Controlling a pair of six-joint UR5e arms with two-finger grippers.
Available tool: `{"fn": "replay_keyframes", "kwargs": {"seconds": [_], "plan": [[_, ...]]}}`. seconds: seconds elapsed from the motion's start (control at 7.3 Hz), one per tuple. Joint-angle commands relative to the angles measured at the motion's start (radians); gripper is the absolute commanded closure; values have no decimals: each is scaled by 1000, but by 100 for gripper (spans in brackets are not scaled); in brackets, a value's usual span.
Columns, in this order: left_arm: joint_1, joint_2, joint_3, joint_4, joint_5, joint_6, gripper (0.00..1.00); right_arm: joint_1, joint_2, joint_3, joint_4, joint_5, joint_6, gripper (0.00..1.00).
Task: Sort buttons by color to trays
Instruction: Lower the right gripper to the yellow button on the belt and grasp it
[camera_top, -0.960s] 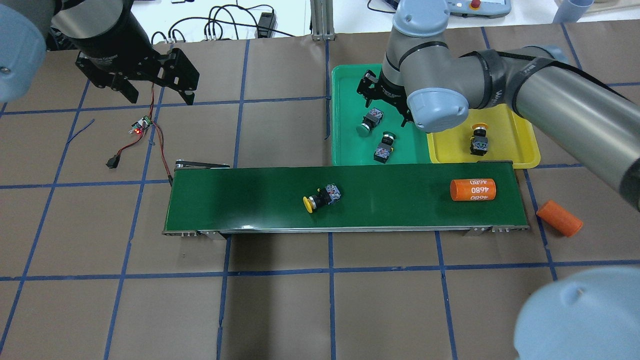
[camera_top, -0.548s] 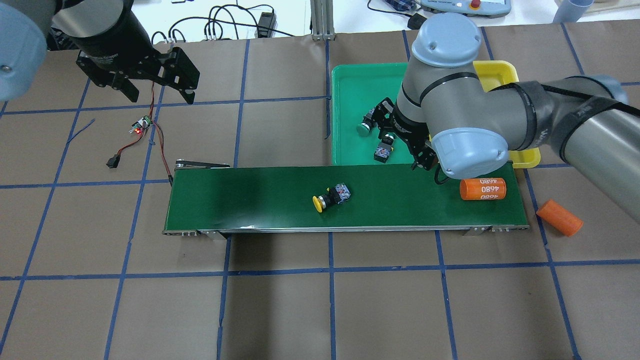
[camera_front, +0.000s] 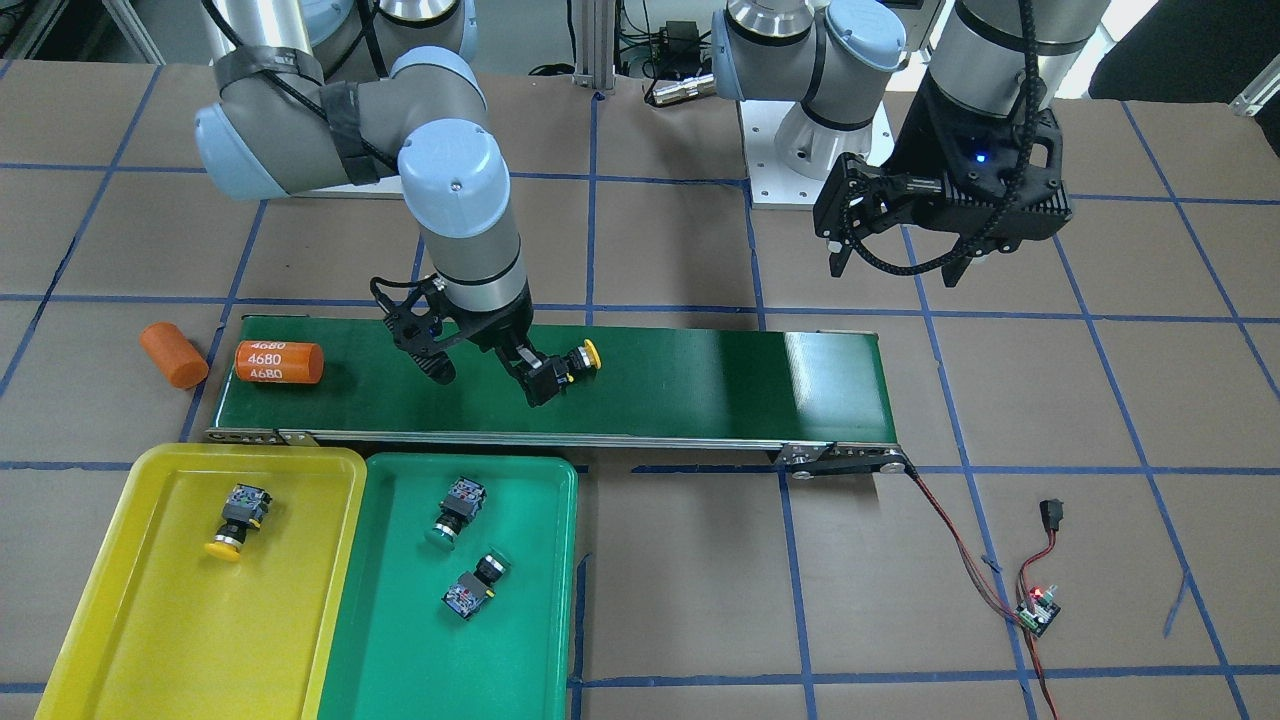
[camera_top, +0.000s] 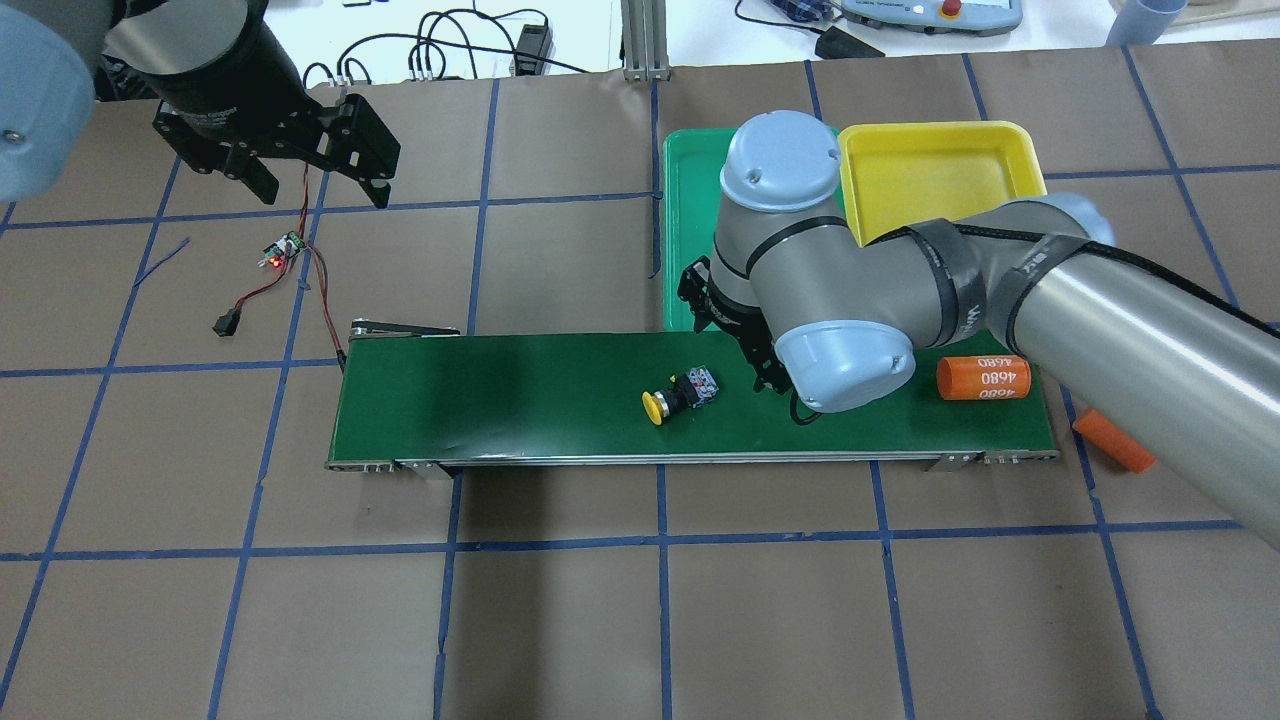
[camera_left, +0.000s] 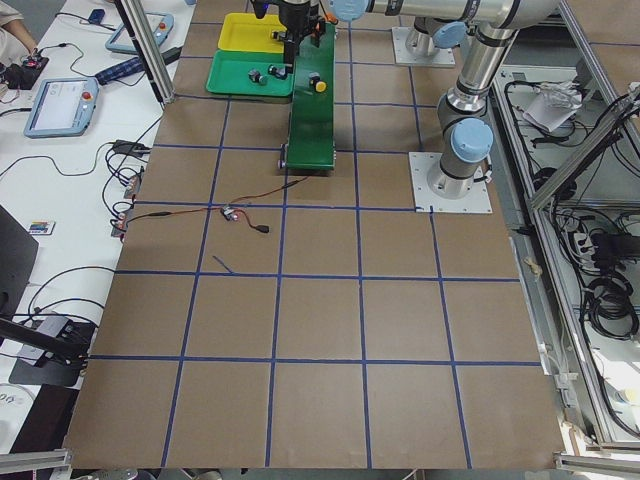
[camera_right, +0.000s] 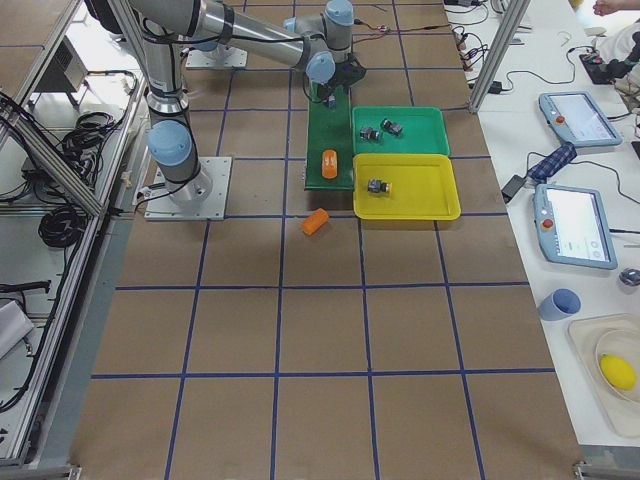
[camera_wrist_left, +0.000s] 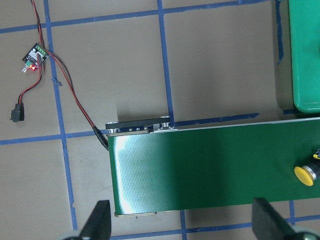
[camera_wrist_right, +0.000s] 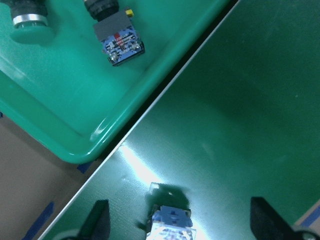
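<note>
Surface: brown paper-covered table ruled with blue tape, carrying a long dark green conveyor belt.
Belt button: a yellow-capped push-button with a black and grey blocky body lies on its side about midway along the belt.
Right gripper: hangs low over the belt, jaws spread wide and holding nothing. Its wrist view shows the button's body between the two fingers, with a gap on each side.
Left gripper: held above bare table beyond the belt's end, well apart from every button, fingers wide apart and empty.
Yellow tray: shallow bright yellow plastic, beside the belt, holding a second yellow-capped button on its side.
Green tray: shallow green plastic, just beside the yellow one, holding one green-capped button and another green-capped button.
Orange cylinders: the cylinder marked 4680 lies on the belt's end near the yellow tray, and a plain orange cylinder lies on the table just past it.
Electronics: small circuit board with a red light, wired to the belt's other end.
</note>
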Motion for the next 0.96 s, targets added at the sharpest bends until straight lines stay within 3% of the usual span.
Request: {"fn": "replay_keyframes", "kwargs": {"seconds": [0.0, 0.27, 0.41, 0.55, 0.82], "plan": [[1, -1, -3, 2, 0, 1, 0, 18, 21, 8, -6, -5, 12, 0], [0, 0, -3, 2, 0, 1, 0, 19, 24, 25, -5, 1, 10, 0], [0, -1, -3, 8, 0, 1, 0, 16, 26, 28, -3, 1, 12, 28], [0, -4, -5, 18, 0, -1, 0, 9, 26, 28, 4, 1, 12, 99], [3, 0, -5, 19, 0, 1, 0, -4, 12, 22, 3, -11, 12, 100]]}}
